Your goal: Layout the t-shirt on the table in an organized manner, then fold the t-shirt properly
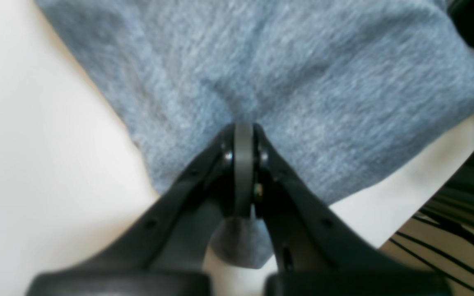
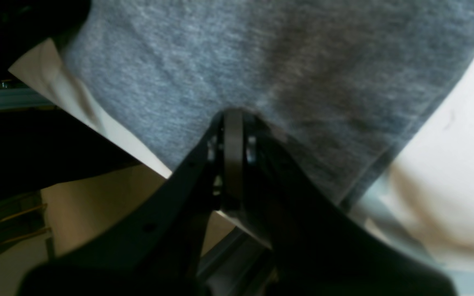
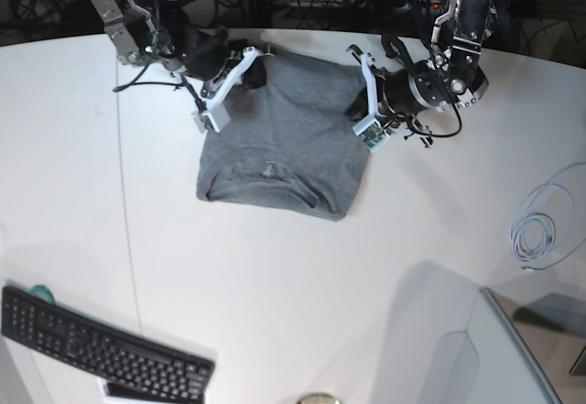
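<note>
The heather-grey t-shirt (image 3: 284,143) lies at the far middle of the white table (image 3: 275,285), its neck with the small tag (image 3: 268,170) turned toward the near side. Both grippers pinch its far edge. My left gripper (image 3: 355,102) is shut on the shirt's far right corner; in the left wrist view its tips (image 1: 243,127) bite into the grey cloth (image 1: 282,74). My right gripper (image 3: 249,72) is shut on the far left corner; in the right wrist view its tips (image 2: 233,113) sit in the fabric (image 2: 204,61). The cloth hides the pads.
A black keyboard (image 3: 101,349) lies at the front left. A coiled light cable (image 3: 540,230) is at the right. A grey flat object (image 3: 494,349) sits front right. The table's far edge and a tangle of cables (image 3: 302,1) run just behind the grippers.
</note>
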Tool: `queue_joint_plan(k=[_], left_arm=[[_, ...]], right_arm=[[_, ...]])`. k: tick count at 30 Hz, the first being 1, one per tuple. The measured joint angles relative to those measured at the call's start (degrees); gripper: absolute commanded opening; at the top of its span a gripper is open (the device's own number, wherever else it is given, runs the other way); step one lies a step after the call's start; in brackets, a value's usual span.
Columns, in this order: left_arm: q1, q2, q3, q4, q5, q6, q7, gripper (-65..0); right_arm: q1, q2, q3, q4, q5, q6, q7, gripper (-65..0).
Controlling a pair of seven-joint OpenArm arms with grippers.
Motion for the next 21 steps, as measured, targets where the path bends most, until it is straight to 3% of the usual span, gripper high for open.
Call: queue_joint_plan(k=[4,11,18,21], left_arm=[[1.1,-1.2,-1.3,5.1,-0.2,0.0,3.4,-65.0],[8.5,-1.2,-13.6,12.6,-0.7,0.0,4.0,-65.0],[19.1,-2.5,-20.7,13.9,-0.7,0.6,3.7,-65.0],[24.9,-3.6,-20.5,14.0,-0.8,0.6,3.5,-65.0]], right_arm=[[-0.3,2.4,0.0,5.8,0.2,-0.1,0.0,-65.0],[-2.6,8.5,0.2,16.6,0.3,-0.6,-0.2,-65.0],[-12.5,17.9,0.3,23.6,0.3,-0.3,-0.3,-65.0],[-20.5,19.6,4.6,24.9,0.4,-0.3,0.1,-65.0]])
